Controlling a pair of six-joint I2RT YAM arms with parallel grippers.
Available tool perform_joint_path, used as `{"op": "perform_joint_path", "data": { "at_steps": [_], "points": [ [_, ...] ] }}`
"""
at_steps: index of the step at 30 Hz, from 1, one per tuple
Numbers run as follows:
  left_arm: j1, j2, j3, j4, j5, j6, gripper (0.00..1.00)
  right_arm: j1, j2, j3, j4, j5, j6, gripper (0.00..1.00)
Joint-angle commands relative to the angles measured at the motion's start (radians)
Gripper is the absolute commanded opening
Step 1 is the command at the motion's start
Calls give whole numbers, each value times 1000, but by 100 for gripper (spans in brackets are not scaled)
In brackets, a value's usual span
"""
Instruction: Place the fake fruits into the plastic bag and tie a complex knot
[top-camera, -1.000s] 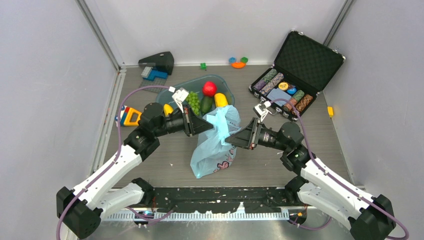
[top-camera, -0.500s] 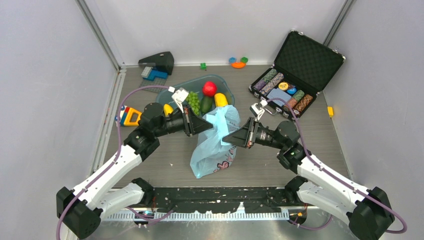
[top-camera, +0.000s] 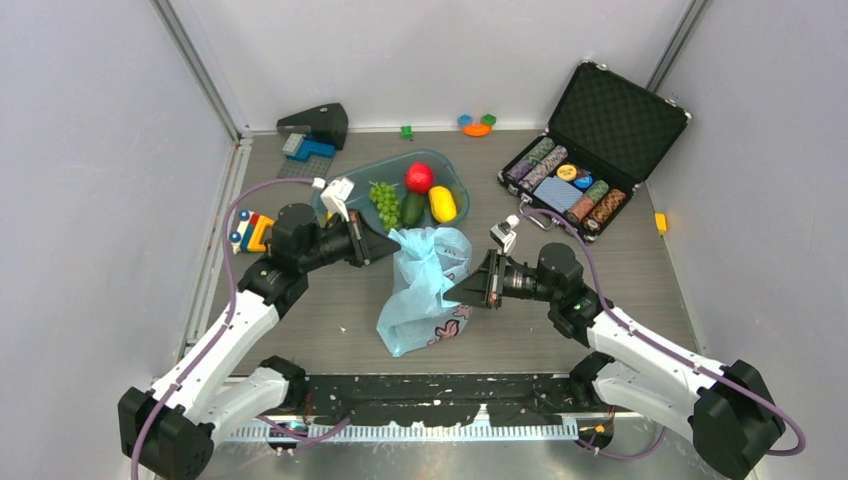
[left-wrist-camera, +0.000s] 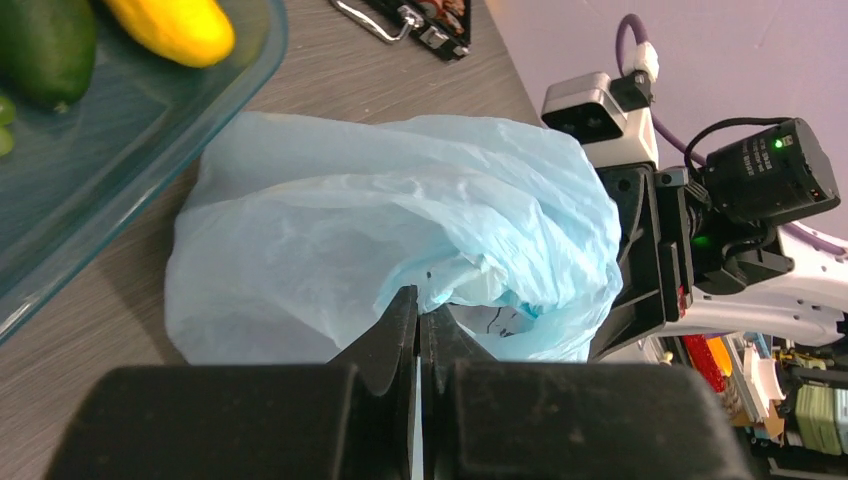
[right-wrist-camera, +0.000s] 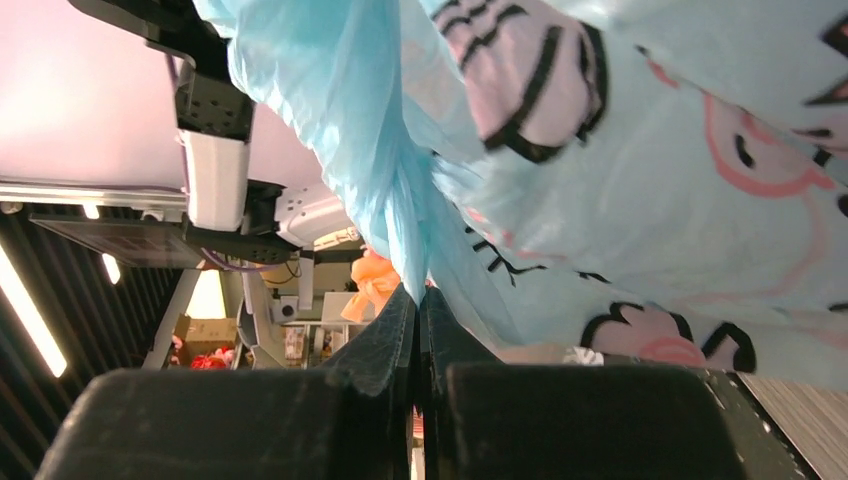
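Observation:
The light-blue plastic bag (top-camera: 425, 290) lies at mid table, its printed side down toward me. My left gripper (top-camera: 391, 240) is shut on a fold of the bag's upper left edge, which also shows in the left wrist view (left-wrist-camera: 400, 220). My right gripper (top-camera: 450, 296) is shut on bag plastic at its right side, seen close in the right wrist view (right-wrist-camera: 650, 180). Fake fruits lie in the clear blue tub (top-camera: 340, 192) behind the bag: green grapes (top-camera: 383, 201), a red apple (top-camera: 419, 177), a dark green fruit (top-camera: 412, 209) and a yellow one (top-camera: 441, 204). I see no knot.
An open black case of poker chips (top-camera: 585, 150) stands at the back right. A yellow and red toy (top-camera: 255, 230) lies left of my left arm. A black device (top-camera: 316, 125) and small coloured blocks (top-camera: 476, 123) sit along the back wall. A yellow block (top-camera: 660, 222) lies far right.
My left gripper has drawn back to the left and my right gripper has moved lower and shut on the bag, which my left one still holds. The bag top dropped, uncovering the yellow fruit.

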Motion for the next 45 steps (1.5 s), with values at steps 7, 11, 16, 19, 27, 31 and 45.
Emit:
{"op": "perform_joint_path", "data": {
  "at_steps": [7, 11, 16, 19, 27, 31, 45],
  "points": [
    [144, -55, 36, -190, 48, 121, 0, -96, -8, 71, -270, -131, -185, 5],
    [189, -43, 21, -216, 47, 131, 0, -121, 1, 65, -328, -139, -229, 5],
    [216, -45, -13, -218, 39, 121, 0, -140, 11, 31, -331, -143, -223, 5],
    [218, -58, -29, -188, 86, 119, 0, -142, 7, 32, -331, -142, -225, 5],
    [218, -99, 6, -149, 436, 203, 35, -143, 0, 76, -302, -180, -237, 5],
    [218, -72, 74, -280, 447, 324, 73, -142, 6, 88, -287, -195, -238, 5],
    [277, 137, 136, -228, 519, 359, 87, -143, -19, 101, -258, -209, -236, 5]
  ]
}}
